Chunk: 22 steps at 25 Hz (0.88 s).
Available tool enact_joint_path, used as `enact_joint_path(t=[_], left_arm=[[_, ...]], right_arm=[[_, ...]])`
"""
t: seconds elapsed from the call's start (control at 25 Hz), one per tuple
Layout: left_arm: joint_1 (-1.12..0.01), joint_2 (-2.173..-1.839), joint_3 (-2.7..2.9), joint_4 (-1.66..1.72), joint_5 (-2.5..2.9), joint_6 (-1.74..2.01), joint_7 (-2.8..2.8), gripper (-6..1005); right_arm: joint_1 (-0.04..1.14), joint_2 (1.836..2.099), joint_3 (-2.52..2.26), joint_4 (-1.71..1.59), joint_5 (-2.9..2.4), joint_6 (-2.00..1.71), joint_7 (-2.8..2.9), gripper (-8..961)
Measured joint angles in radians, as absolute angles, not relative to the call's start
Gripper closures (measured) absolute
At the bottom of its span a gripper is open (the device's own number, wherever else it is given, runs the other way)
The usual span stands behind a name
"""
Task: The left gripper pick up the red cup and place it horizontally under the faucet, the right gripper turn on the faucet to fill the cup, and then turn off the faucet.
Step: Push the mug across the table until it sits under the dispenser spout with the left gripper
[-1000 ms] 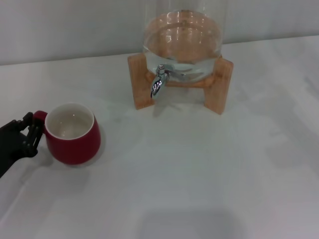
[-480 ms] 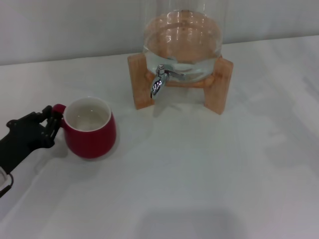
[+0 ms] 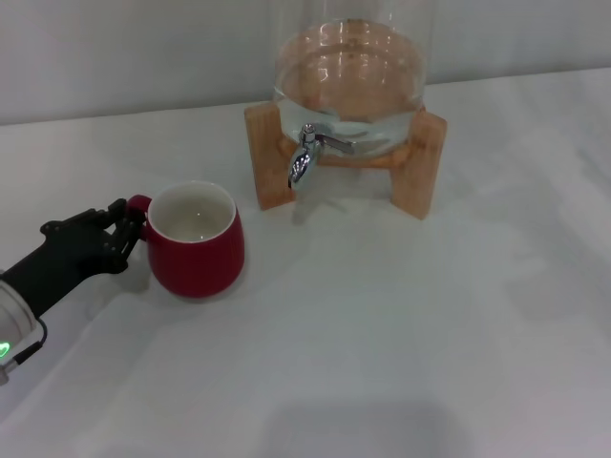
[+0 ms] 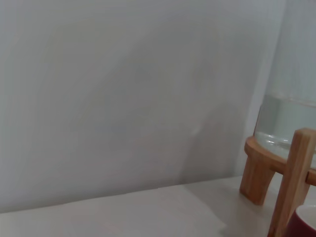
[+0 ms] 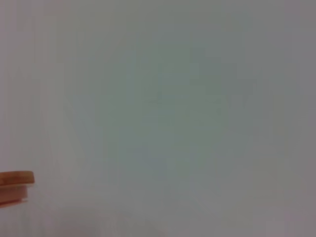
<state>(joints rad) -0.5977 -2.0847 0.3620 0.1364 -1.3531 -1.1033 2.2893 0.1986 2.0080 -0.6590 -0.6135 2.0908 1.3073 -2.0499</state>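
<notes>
Red cup (image 3: 195,240) is sitting upright at 7 o'clock from the faucet (image 3: 303,158), the left gripper (image 3: 122,232) clamping its handle.

Three cameras: one high overview, two low wrist views.

From the head we look forward and down on the white table (image 3: 401,334), with the glass jar (image 3: 349,72) on its wooden stand (image 3: 267,157) at the far side. Our left wrist camera sits low near the tabletop, facing the wall and sharing the wooden stand (image 4: 291,182). Our right wrist faces blank wall.
</notes>
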Motion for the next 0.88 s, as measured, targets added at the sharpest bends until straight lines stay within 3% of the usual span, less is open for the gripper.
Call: enact_joint_path(t=[0.88], left_arm=[[-0.695, -2.085, 0.362, 0.073, -1.278, -1.019, 2.237, 813]], right_arm=[[0.211, 2.008, -0.66, -0.597, 2.091, 1.315, -2.062, 155]])
